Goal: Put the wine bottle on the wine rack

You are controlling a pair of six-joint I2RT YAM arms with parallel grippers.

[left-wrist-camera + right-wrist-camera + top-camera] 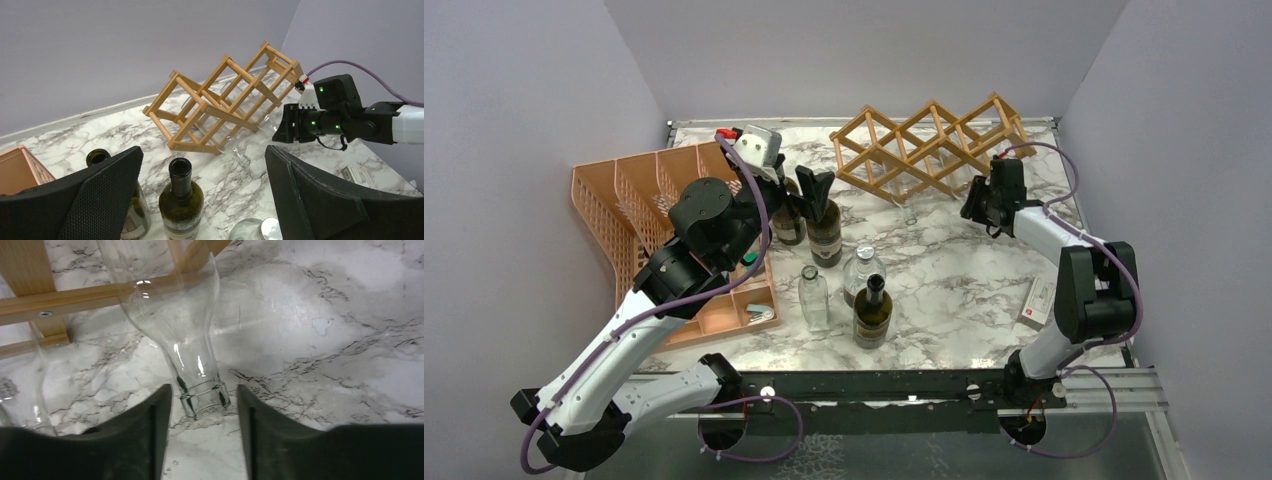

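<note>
The light wooden wine rack (934,150) stands at the back of the marble table; it also shows in the left wrist view (225,105). Two clear glass bottles lie in its lower cells, necks pointing out. My right gripper (977,205) is open, and the mouth of one clear bottle (200,385) sits between its fingertips (155,430) with a gap on each side. My left gripper (814,190) is open and empty, hovering over an upright dark green wine bottle (181,200). A second dark bottle (100,165) stands behind its left finger.
The orange mesh organizer (654,220) sits at the left. A dark bottle (872,312) and two clear bottles (813,298) (861,270) stand near the table front. The other racked clear bottle's neck (911,212) juts out. A small box (1038,300) lies at the right.
</note>
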